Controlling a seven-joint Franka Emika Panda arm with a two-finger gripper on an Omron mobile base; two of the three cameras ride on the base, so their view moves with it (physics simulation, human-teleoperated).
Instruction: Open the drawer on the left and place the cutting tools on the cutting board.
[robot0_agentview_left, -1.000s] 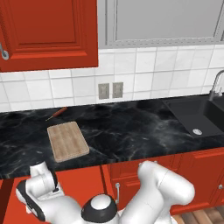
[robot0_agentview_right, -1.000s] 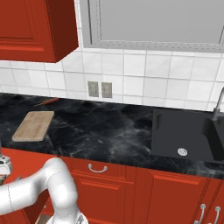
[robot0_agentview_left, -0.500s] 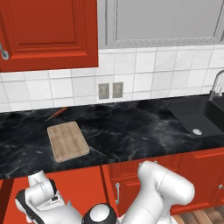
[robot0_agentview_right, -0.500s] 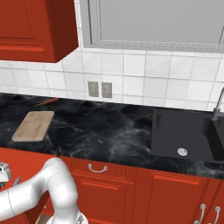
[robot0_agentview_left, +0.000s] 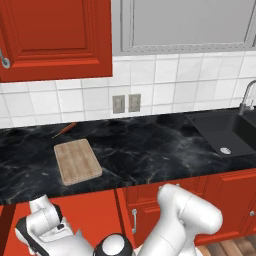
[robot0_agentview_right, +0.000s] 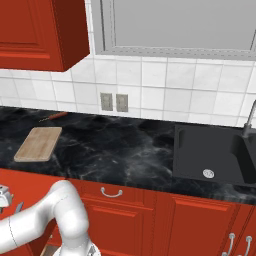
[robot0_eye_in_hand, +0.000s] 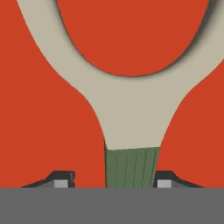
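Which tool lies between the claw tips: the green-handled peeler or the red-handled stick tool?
The peeler: its green handle sits between the tips over the red drawer floor. The red-handled stick tool lies on the counter behind the board.

No legible text, label, brand, number or sign was found on any surface inspected.
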